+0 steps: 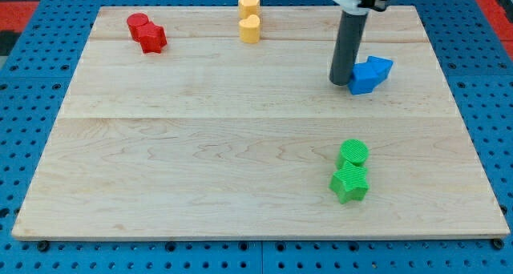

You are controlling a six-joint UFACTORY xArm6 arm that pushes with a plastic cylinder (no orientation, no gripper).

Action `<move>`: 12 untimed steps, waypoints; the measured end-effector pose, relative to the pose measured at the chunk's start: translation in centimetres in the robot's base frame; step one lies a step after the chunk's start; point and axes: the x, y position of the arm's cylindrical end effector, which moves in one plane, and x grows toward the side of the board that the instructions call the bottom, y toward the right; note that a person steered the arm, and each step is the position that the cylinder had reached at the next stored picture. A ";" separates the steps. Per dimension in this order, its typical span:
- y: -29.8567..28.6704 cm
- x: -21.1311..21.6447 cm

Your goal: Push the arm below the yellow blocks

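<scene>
Up top, two yellow blocks sit one behind the other in view, near the board's far edge. My tip, a bare rod holding nothing, touches the blue blocks, well right of the yellows. Red blocks top-left; green blocks lower right.
</scene>
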 end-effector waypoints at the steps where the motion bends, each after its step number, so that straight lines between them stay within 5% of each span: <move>1: 1.9 0.0; 4: -5.2 0.0; 9: -1.4 2.2; 12: -16.4 -1.7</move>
